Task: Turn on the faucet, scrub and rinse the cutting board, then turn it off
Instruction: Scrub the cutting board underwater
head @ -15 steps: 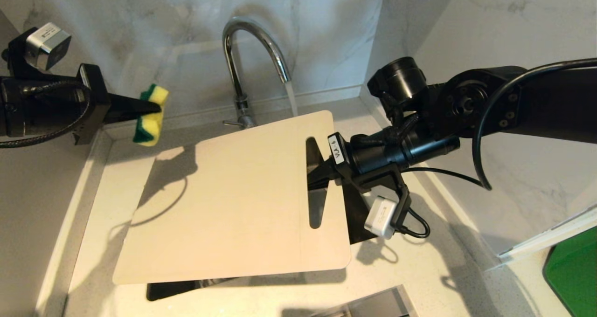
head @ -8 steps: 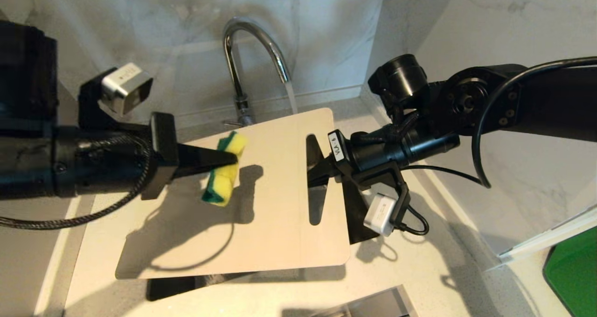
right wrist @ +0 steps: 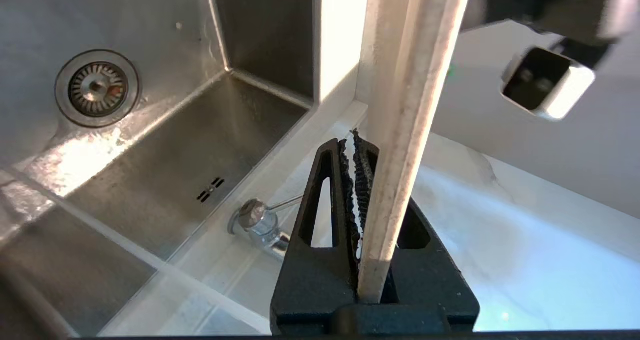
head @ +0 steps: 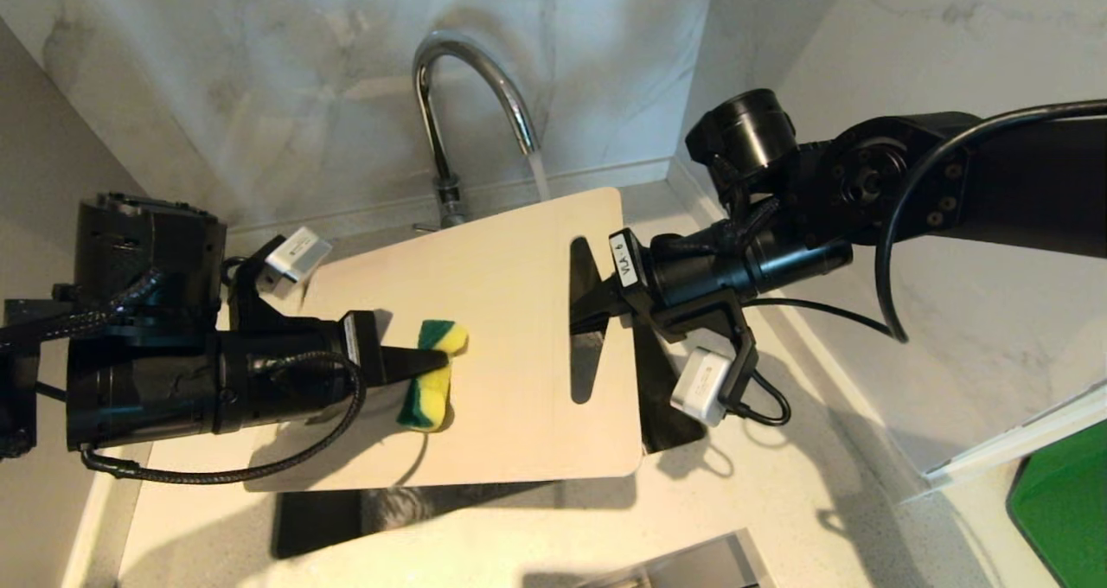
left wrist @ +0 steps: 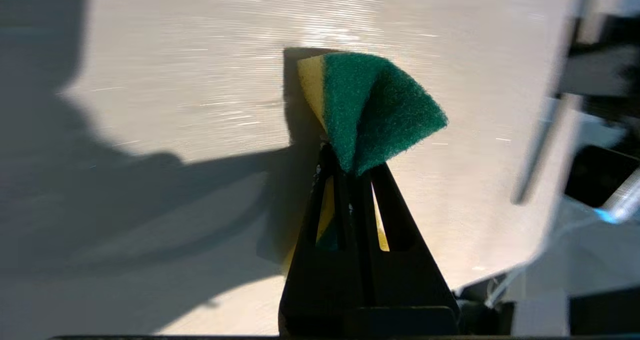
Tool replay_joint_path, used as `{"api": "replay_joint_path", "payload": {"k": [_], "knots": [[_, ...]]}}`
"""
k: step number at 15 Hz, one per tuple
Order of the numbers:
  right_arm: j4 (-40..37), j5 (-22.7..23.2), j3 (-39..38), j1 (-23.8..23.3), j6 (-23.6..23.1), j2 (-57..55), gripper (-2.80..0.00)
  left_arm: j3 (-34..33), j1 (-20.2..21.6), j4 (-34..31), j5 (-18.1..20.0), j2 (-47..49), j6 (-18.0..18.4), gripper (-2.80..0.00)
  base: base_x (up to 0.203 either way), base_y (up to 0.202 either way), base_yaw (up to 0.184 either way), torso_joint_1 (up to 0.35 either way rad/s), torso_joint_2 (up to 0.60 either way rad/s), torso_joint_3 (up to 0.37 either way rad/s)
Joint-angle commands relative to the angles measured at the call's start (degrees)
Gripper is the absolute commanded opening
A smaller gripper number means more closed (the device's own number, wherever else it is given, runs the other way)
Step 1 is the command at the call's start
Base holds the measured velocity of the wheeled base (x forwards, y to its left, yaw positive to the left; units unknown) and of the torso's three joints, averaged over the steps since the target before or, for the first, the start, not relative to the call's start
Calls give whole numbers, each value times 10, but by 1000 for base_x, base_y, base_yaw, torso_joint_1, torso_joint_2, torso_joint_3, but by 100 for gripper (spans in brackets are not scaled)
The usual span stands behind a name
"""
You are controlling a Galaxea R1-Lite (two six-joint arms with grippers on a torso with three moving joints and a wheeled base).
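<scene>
I've got the cutting board (head: 493, 346) held up over the sink (right wrist: 150, 145), roughly flat with a slight tilt, slot handle (head: 581, 320) on my right side. Right gripper (head: 581, 316) is clamped shut on the board at the slot end; in the right wrist view the board's edge (right wrist: 400, 145) runs between the pinched fingers. Left gripper (head: 437, 360) is squeezed tight on the green-and-yellow sponge (head: 431, 374), which is bunched at its waist and sits on the board's top face, left of centre. Can't tell from the left wrist view how hard it presses. Faucet (head: 471, 95) stands behind the board, water stream (head: 538, 173) running off the spout behind the board's far edge. Drain strainer (right wrist: 96, 86) visible below.
</scene>
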State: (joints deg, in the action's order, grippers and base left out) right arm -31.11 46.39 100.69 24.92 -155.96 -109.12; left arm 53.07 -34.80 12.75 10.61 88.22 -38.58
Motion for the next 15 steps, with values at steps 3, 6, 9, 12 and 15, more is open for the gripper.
{"api": "replay_joint_path", "payload": {"k": [3,6,9,12,15], "knots": [[0,5,-1,1,-8,-1,-280,-62,65,8,7,-2,33,-280,0,0,0,0,0,0],[-1,5,0,0,-8,-1,-280,-105,137,67,22,3,66,-280,0,0,0,0,0,0],[0,6,-1,0,-8,-2,-280,-137,222,84,68,15,108,-280,0,0,0,0,0,0],[0,6,-1,0,-8,-2,-280,-152,286,86,114,23,125,-280,0,0,0,0,0,0],[11,7,-3,0,-8,-3,-280,-159,321,86,133,22,136,-280,0,0,0,0,0,0]]}}
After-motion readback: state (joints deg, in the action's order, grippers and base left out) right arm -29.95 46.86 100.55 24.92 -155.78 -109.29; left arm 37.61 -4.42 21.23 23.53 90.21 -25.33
